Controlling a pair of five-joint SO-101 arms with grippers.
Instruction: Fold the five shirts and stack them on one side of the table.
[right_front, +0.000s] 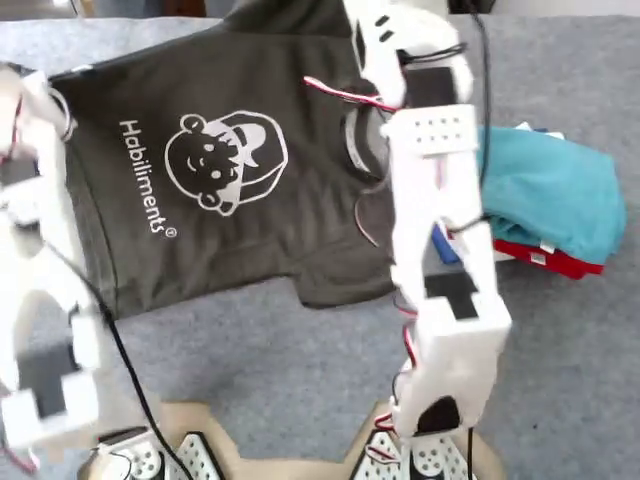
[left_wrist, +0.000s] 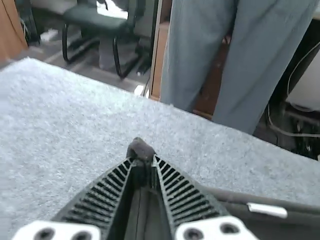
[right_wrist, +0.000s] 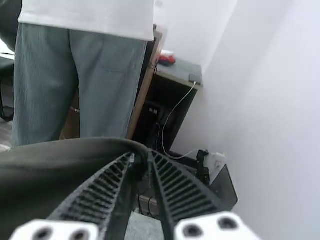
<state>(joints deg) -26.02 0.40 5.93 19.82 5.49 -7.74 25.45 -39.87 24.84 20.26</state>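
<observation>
Left gripper (left_wrist: 141, 150) and right gripper (right_wrist: 142, 159) each have jaws clamped on opposite edges of the dark shirt (right_front: 300, 200), its far side held up off the table (right_front: 300, 350), seemingly ready to fold it, with the folded stack (right_front: 550, 195) beside the right arm.

The right arm (right_front: 432, 190) covers part of the collar of the dark shirt (right_front: 200, 220), and the picture's top edge cuts its far side. Under the teal shirt (right_front: 550, 195) red, white and blue cloth shows (how many lie there, I cannot tell).
</observation>
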